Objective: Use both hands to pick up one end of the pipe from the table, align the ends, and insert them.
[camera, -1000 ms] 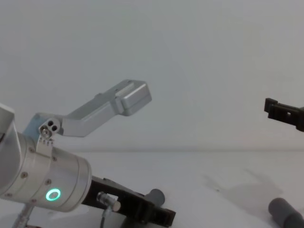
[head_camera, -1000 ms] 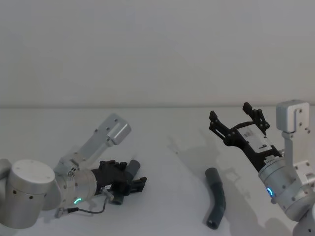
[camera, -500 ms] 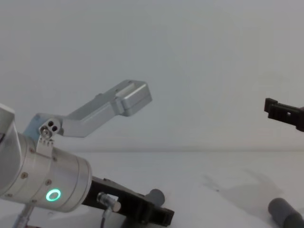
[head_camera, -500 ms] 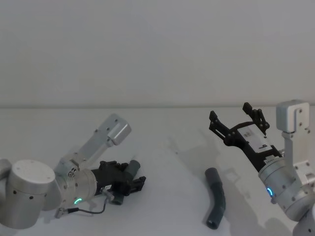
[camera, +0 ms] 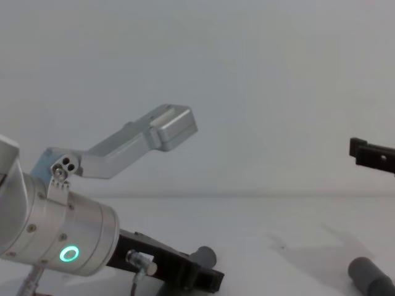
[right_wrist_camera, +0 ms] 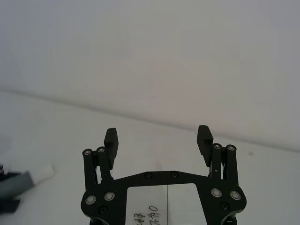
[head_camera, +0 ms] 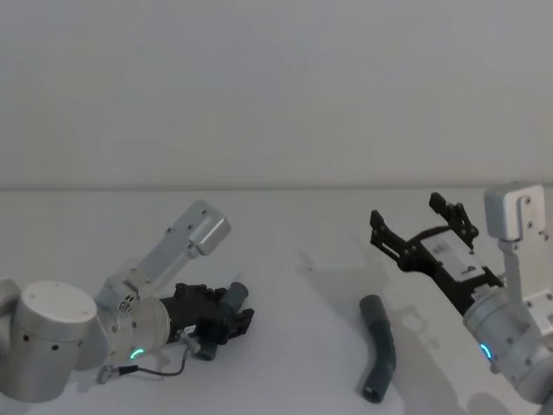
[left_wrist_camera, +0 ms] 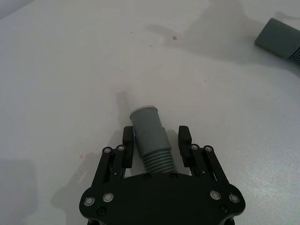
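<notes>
Left claw (left_wrist_camera: 155,137) is closing around the pipe (left_wrist_camera: 158,158) at the white-tipped cuff (left_wrist_camera: 146,119), near left; right claw (right_wrist_camera: 157,137) is hovering wide open beyond the plain sleeve (head_camera: 371,305) lying on the surface (head_camera: 294,372), so you should be lowering it to straddle the ribs behind that sleeve.

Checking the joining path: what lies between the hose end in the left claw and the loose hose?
Only bare white table, seen in the head view, between the grey cuffed hose end inside the left claw and the dark grey curved hose.
</notes>
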